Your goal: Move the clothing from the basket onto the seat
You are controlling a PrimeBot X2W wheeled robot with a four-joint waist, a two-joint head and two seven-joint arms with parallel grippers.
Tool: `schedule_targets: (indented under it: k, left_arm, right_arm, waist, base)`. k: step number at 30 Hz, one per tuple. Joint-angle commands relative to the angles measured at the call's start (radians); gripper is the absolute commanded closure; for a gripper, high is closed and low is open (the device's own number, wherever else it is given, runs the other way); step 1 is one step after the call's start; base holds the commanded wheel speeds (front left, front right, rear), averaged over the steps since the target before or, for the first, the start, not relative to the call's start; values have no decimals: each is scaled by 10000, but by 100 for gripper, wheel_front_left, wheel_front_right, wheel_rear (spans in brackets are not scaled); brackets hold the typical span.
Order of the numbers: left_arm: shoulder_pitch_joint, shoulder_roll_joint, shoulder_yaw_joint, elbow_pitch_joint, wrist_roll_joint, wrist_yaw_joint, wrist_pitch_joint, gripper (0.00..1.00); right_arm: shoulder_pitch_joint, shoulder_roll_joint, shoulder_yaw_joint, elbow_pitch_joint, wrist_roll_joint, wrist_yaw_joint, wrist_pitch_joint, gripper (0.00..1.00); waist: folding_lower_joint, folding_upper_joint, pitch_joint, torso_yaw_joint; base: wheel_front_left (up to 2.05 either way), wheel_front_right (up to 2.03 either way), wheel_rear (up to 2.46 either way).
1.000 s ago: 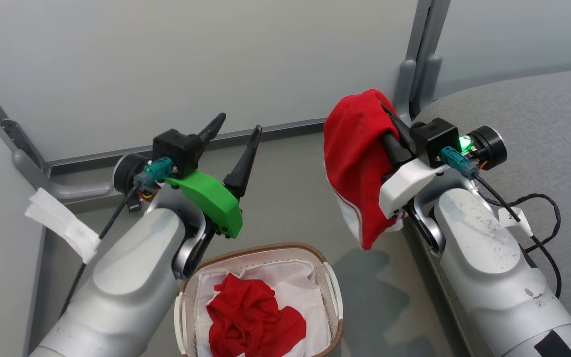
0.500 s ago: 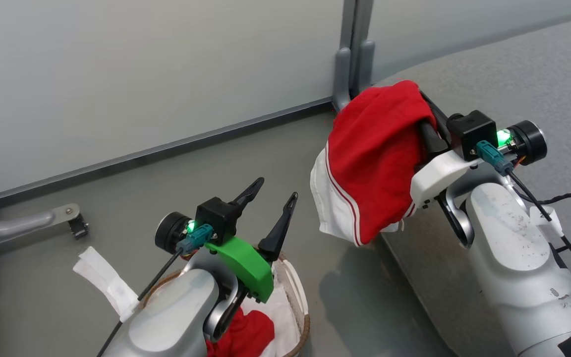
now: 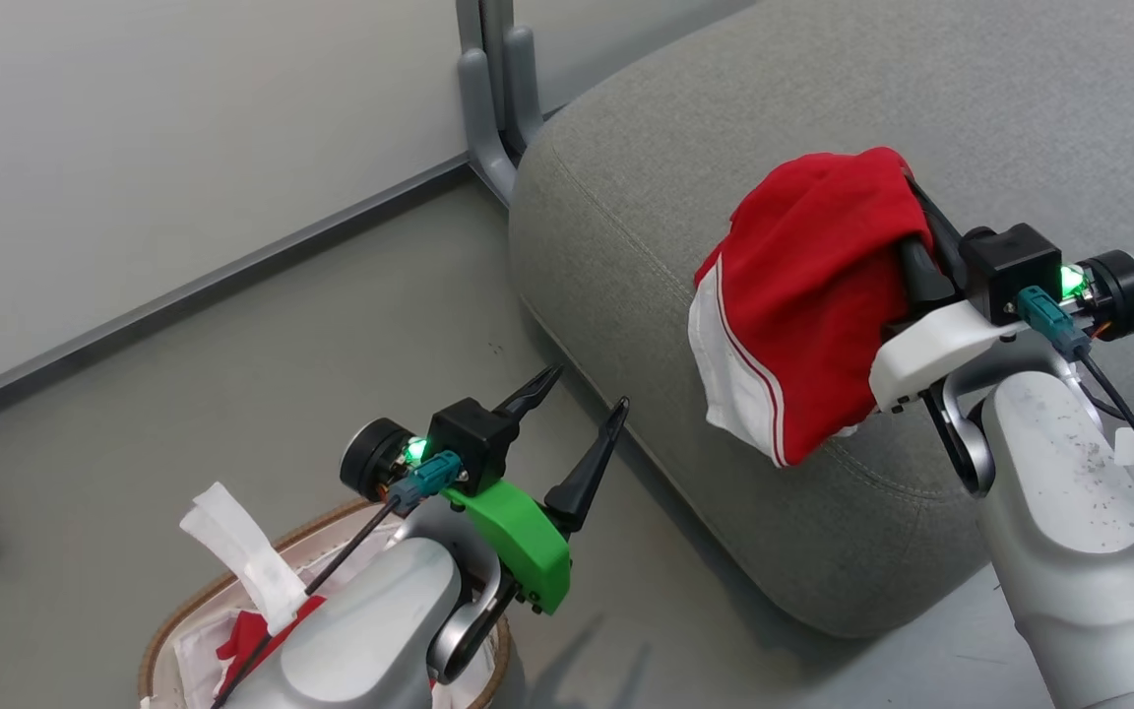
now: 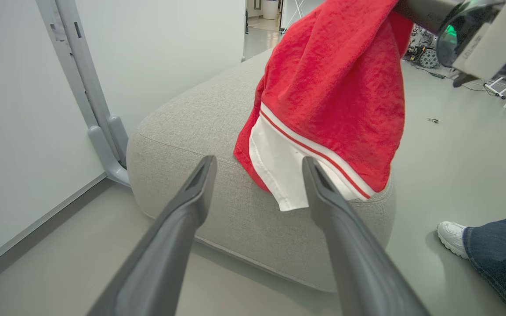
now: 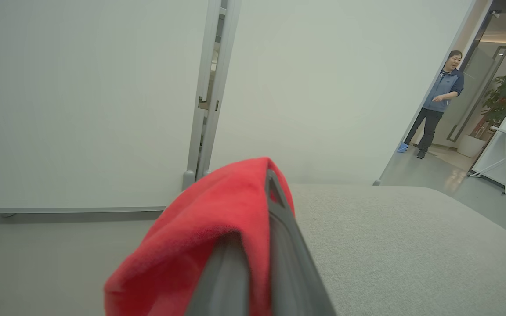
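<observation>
Grey floor (image 3: 282,374), pale wall panels (image 3: 183,118), 1 grey seat (image 3: 724,148). 2 garments: red garment (image 3: 813,295) pinched in R gripper (image 3: 913,197) over seat; 2nd garment (image 3: 247,635) in 1 basket (image 3: 232,583). L gripper (image 3: 590,386) wide, empty.

A grey partition post (image 3: 484,98) is set between white wall panels (image 3: 183,118). Far right of the post, a person (image 5: 437,103) is seen in a doorway beside a potted plant (image 5: 505,102); elsewhere right of it, a white sneaker (image 4: 451,237) and jeans leg (image 4: 503,256).
</observation>
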Motion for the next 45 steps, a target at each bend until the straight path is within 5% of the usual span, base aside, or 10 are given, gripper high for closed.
schedule_targets:
  k: [1, 15, 25, 35, 41, 45]
  left_arm:
    - [-175, 58, -19, 47, 21, -61, 36, 0]
    - [-553, 296, -86, -184, 138, 184, 305, 0]
    - [-1050, 701, 68, -1343, 385, 709, 780, 0]
    - [-1525, 1196, -54, -2808, 837, 1192, 1436, 0]
    - [-1785, 1205, -191, -3290, 1129, 1287, 1626, 0]
    - [-1980, 1350, -149, -3596, 1227, 1401, 1783, 0]
  right_arm:
    - [70, 77, -52, -136, -2, -10, -5, 100]
    - [-926, 174, -296, 440, 110, -10, 4, 100]
    - [-4107, -926, -261, 1631, 453, -12, 621, 100]
    - [-7408, -2907, -923, 2830, 237, -12, 1538, 100]
    - [-7670, -3534, -1618, 3772, -98, -12, 1474, 100]
    - [-7267, -3183, -2296, 4518, -304, -12, 1153, 100]
  waist:
    - [0, -1, 591, -483]
    - [0, -1, 1591, -33]
    - [0, -1, 3131, 981]
    - [0, -1, 4827, 2121]
    - [0, -1, 5500, 2610]
    - [0, -1, 5911, 2577]
  base:
    - [0, 0, 0]
    - [0, 0, 0]
    - [0, 0, 0]
    - [0, 0, 0]
    - [0, 0, 0]
    - [0, 0, 0]
